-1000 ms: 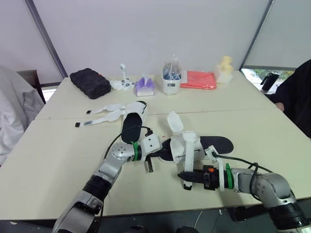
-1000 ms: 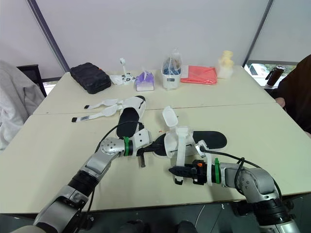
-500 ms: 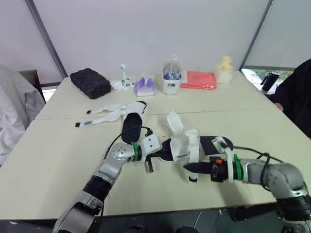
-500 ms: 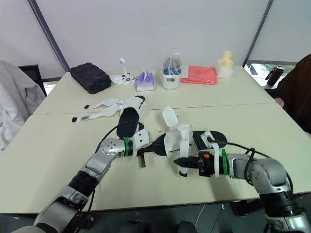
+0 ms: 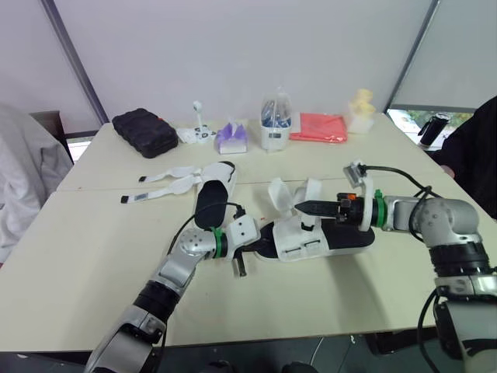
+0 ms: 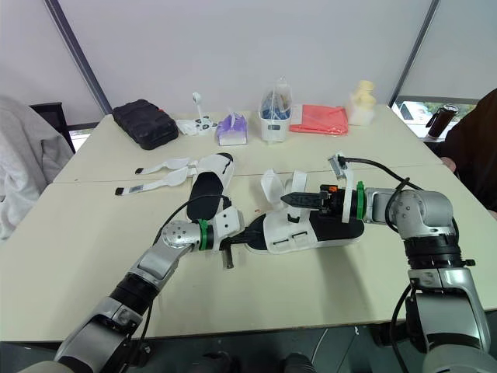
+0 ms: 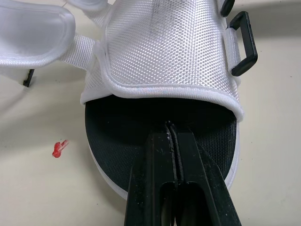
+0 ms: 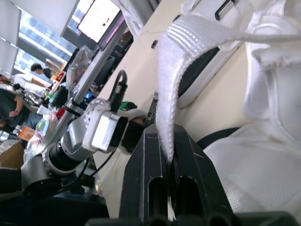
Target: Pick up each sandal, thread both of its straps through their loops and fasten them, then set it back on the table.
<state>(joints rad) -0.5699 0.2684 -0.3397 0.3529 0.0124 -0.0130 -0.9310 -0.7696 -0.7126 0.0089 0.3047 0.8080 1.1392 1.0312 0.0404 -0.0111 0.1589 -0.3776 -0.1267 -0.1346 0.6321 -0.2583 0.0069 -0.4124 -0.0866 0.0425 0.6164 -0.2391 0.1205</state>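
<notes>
A white sandal with a black sole (image 5: 314, 239) lies in the middle of the table. My left gripper (image 5: 253, 242) is shut on nothing, over the sole at one end; in the left wrist view the fingers (image 7: 160, 155) lie over the black insole below the white upper (image 7: 164, 47) and a black loop (image 7: 244, 44). My right gripper (image 5: 301, 207) hovers above the sandal, shut on a white strap (image 8: 169, 89) that it holds lifted. The second sandal (image 5: 212, 196) lies farther back on the left, with its straps (image 5: 163, 183) spread out flat.
Along the far edge stand a black case (image 5: 144, 132), a purple pack (image 5: 231, 138), a clear bag (image 5: 274, 122), a red cloth (image 5: 317, 127) and a yellow figure (image 5: 359, 109). A person in dark clothing (image 5: 475, 155) sits at the right. A small red speck (image 7: 59, 147) lies beside the sandal.
My right gripper has swung from the table's front edge up and back over the sandal, drawing the strap with it. The left arm has held still.
</notes>
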